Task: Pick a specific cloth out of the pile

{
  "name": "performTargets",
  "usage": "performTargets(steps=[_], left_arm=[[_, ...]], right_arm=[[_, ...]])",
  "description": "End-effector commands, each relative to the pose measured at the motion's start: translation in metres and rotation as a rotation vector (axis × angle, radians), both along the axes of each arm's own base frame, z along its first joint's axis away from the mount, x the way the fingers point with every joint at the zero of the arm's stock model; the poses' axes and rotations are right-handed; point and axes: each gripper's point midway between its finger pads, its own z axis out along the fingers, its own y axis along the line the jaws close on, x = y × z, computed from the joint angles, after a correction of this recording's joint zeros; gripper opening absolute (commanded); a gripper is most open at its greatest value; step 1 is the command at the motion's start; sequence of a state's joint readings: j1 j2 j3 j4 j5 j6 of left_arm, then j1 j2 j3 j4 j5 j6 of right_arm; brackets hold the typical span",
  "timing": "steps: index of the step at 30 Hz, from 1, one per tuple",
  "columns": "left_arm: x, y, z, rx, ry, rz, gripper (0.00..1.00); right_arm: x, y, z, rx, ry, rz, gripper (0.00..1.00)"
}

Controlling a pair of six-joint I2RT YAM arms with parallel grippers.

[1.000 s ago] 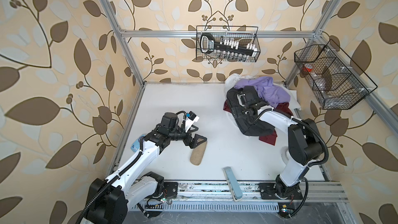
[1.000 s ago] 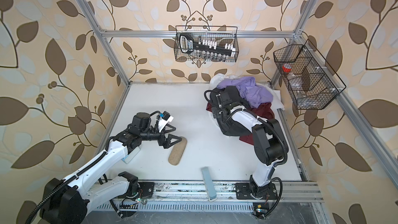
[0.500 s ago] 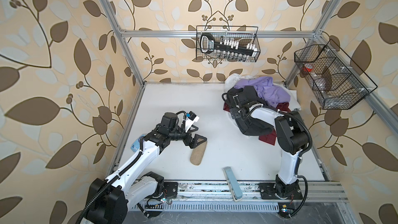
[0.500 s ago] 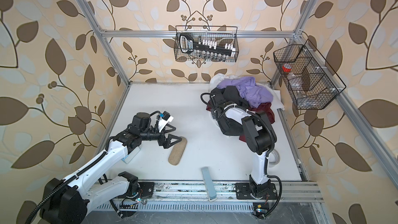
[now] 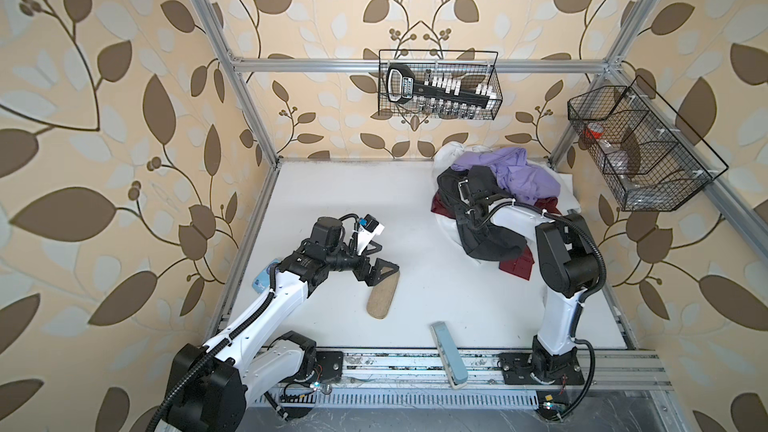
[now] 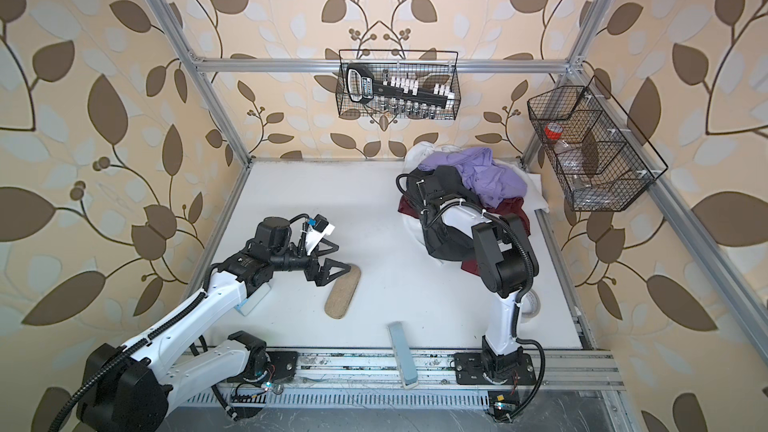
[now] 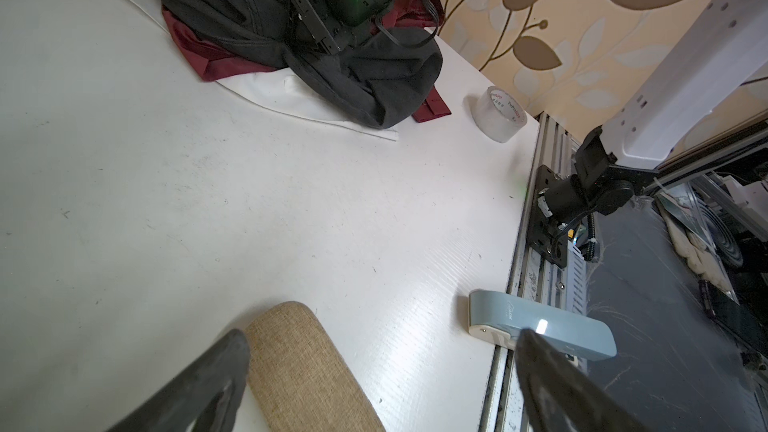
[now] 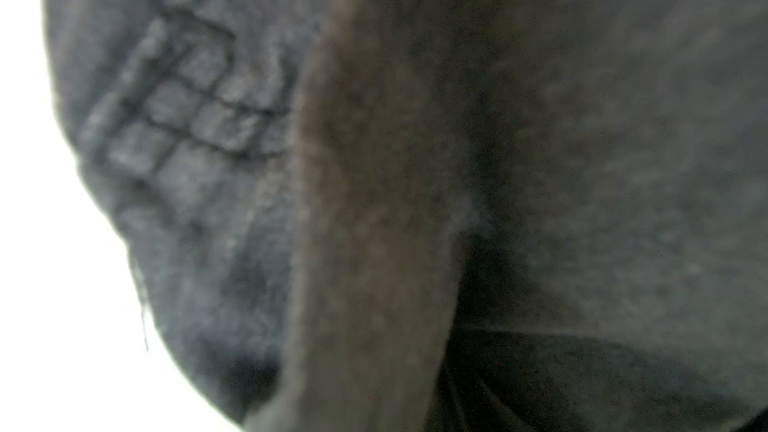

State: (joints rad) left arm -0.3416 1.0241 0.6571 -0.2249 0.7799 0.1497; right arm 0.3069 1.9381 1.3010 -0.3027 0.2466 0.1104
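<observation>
Lying on the pile point(image 5: 524, 176) at the bench's point(image 5: 374, 197) far right, the cloth point(image 5: 486, 243) runs nearward from the right claw point(image 5: 459, 191) sunk in its middle; clenched or not, cannot tell. Left claw point(image 5: 382, 259), released, hangs well apart.

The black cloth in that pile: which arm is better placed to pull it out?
Right: the right hand is down on the black cloth; the left hand hangs open by the tan case, far off.
</observation>
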Motion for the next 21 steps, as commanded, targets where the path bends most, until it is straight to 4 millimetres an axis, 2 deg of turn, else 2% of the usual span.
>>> performTargets(steps=[1,4,12,21], left_arm=[[0.000,-0.003,0.011,-0.008,-0.033,-0.020,0.99],[0.000,-0.003,0.011,-0.009,-0.034,-0.021,0.99],[-0.001,-0.003,0.011,-0.009,-0.033,-0.022,0.99],[-0.001,-0.003,0.011,-0.009,-0.035,-0.020,0.99]], right_arm=[[-0.016,-0.006,-0.005,0.062,0.057,0.003,0.15],[-0.016,-0.006,0.006,0.123,0.044,0.008,0.01],[-0.015,-0.008,0.037,0.258,0.002,0.029,0.00],[-0.022,-0.026,0.098,0.249,-0.134,0.017,0.00]])
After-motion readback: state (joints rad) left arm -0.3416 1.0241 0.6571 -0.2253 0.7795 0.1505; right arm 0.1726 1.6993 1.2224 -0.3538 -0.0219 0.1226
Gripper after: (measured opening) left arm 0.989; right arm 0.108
